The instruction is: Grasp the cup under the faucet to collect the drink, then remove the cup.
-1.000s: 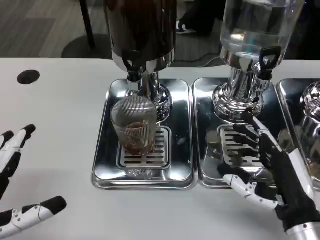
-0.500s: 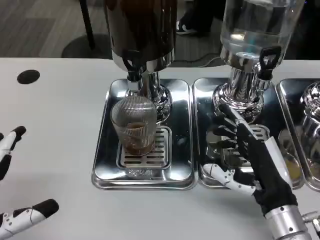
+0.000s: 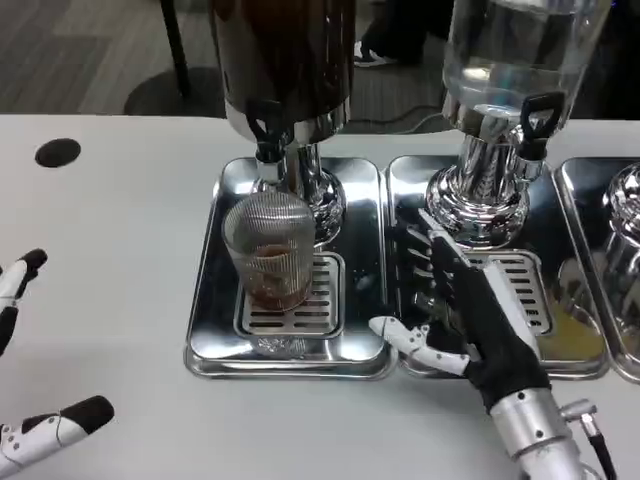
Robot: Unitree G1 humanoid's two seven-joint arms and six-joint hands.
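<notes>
A ribbed clear cup [image 3: 268, 252] with a little brown drink in it stands upright on the drip grate of the left steel tray [image 3: 212, 340], under the black faucet [image 3: 264, 132] of the dark drink dispenser [image 3: 285, 70]. My right hand [image 3: 462, 310] hovers open over the neighbouring tray, fingers spread and thumb pointing toward the cup, a short gap to the cup's right. At the picture's left edge my left hand [image 3: 22, 350] is open over the white table, holding nothing.
A second dispenser with clear liquid [image 3: 500, 100] stands on the middle tray [image 3: 400, 200] behind my right hand. Part of a third tray and chrome base [image 3: 625, 230] shows at the right edge. A black hole [image 3: 57, 152] marks the table at far left.
My right hand has moved left and forward across the middle tray, closing toward the cup. The left hand has drifted slightly outward. The cup has not moved.
</notes>
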